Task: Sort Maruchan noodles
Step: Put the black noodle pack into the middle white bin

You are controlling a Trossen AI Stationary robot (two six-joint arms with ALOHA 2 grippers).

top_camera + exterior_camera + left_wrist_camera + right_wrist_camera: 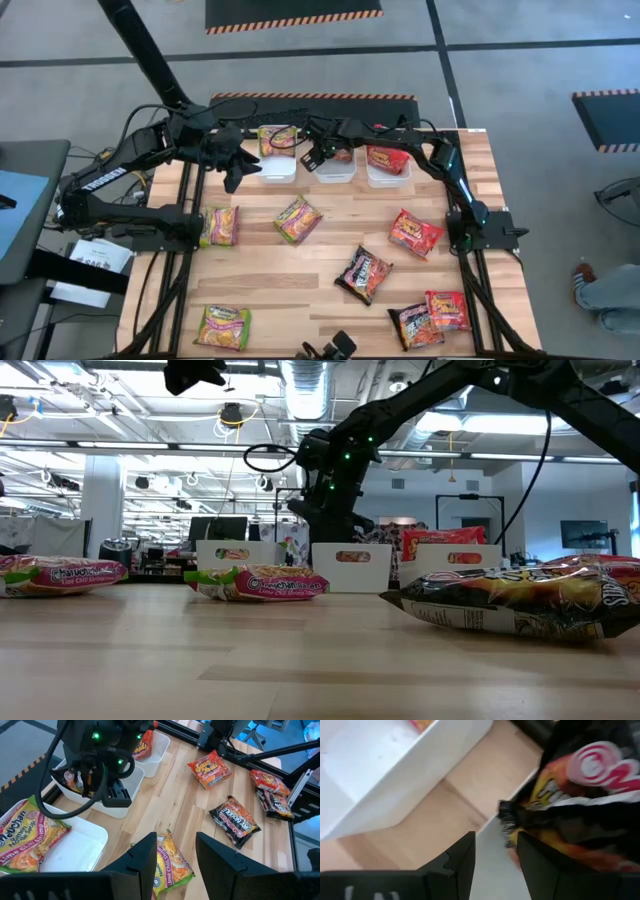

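Three white rectangular plastic bins stand in a row at the far edge of the wooden table [330, 280]. The left bin [278, 165] holds one green-yellow crinkly packet [276, 139], lying flat. The middle bin [335, 168] holds a dark brown-black packet [580, 805], directly in front of the right gripper [312, 158]; its fingers stand partly open and hold nothing, with the packet just beyond the tips. The right bin [388, 170] holds a red-orange packet [386, 158], its long axis across the bin. The left gripper [235, 170] hangs beside the left bin, fingers partly open and empty. The other packets lie flat on the table, among them a green-yellow one [297, 219] turned diagonally.
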